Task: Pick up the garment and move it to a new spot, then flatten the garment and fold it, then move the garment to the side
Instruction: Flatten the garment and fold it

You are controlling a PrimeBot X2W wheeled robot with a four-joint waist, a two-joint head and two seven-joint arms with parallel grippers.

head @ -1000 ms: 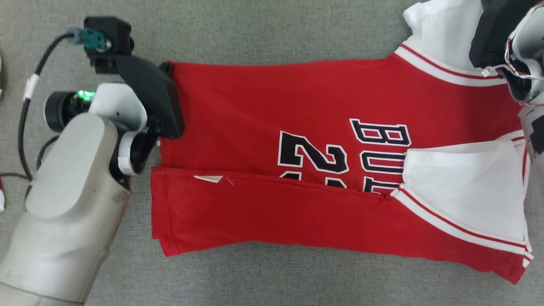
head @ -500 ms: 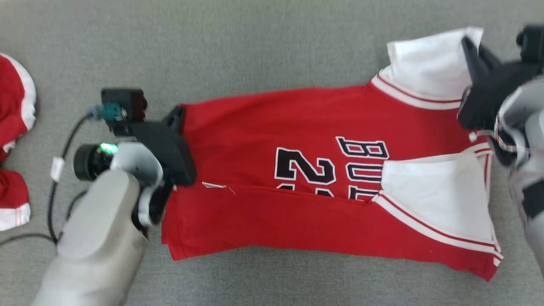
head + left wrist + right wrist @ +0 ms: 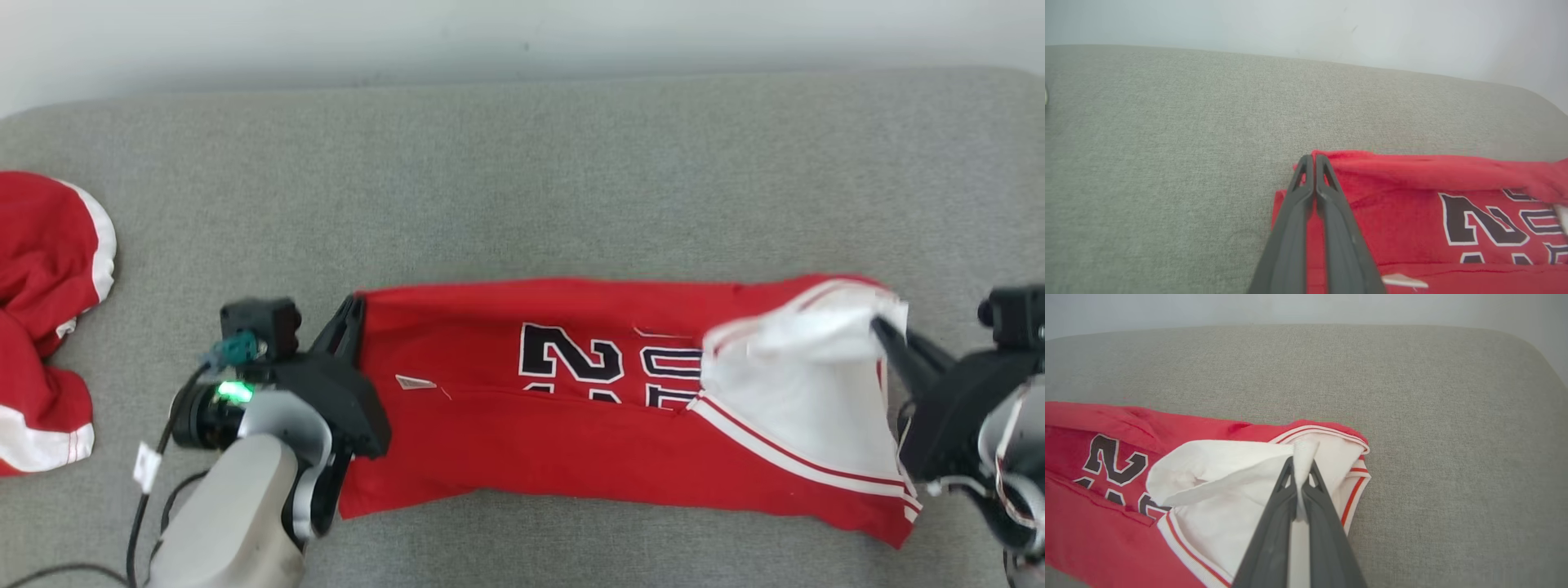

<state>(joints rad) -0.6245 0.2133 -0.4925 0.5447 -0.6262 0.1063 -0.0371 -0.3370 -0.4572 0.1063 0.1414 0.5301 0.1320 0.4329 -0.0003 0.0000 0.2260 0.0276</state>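
Observation:
The garment is a red jersey with black numerals and white sleeves, lying lengthwise across the grey cushion, its near long side folded over. My left gripper is shut on the far hem corner at the garment's left end; the left wrist view shows that gripper pinching the red edge, which is lifted and rolling toward me. My right gripper is shut on the white sleeve cloth at the right end. In the right wrist view this gripper holds the raised white fabric.
A second red and white garment lies crumpled at the cushion's left edge. A pale wall runs behind the grey cushion. A black cable trails by my left arm.
Both grippers have drawn the garment's far edge up and toward me, folding it so the lettering is half hidden. The head camera has tilted up, bringing the wall and the other garment into view.

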